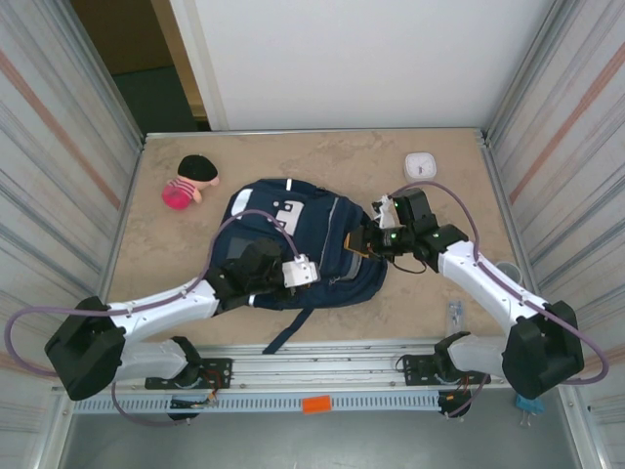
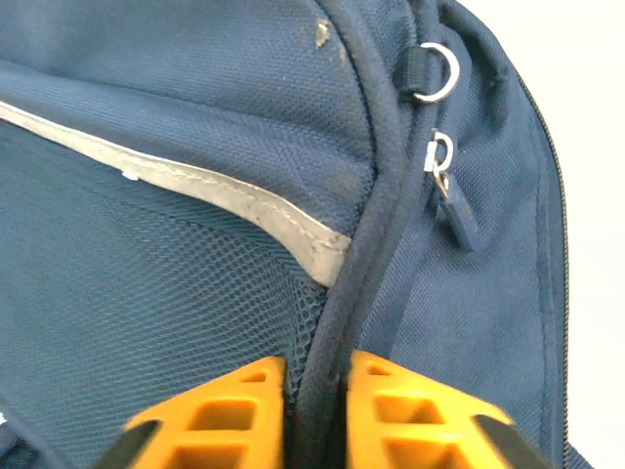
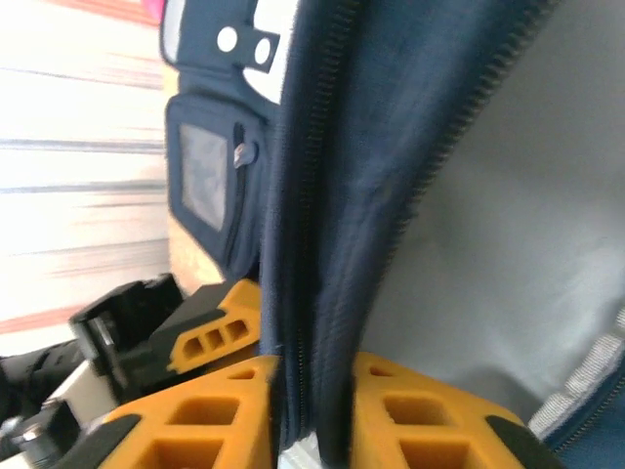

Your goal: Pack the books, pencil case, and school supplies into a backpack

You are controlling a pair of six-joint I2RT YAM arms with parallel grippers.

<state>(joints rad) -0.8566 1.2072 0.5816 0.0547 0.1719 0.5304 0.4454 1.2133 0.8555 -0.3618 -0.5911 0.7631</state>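
Observation:
The navy backpack (image 1: 278, 217) lies flat in the middle of the table, white-patched front pocket up. My left gripper (image 1: 314, 274) sits at its near right side; in the left wrist view it (image 2: 314, 366) is shut on the backpack's (image 2: 195, 117) dark piping seam beside a mesh pocket. My right gripper (image 1: 359, 244) is at the bag's right edge; in the right wrist view it (image 3: 312, 362) holds the backpack's (image 3: 352, 147) zipper edge between its orange fingers, with grey lining (image 3: 508, 244) showing inside. The books, pencil case and school supplies are out of view.
A pink plush toy with a black cap (image 1: 190, 182) lies at the back left. A white square device (image 1: 421, 164) sits at the back right. Ribbed metal walls (image 1: 59, 156) close in both sides. A dark strap (image 1: 293, 332) trails toward the front rail.

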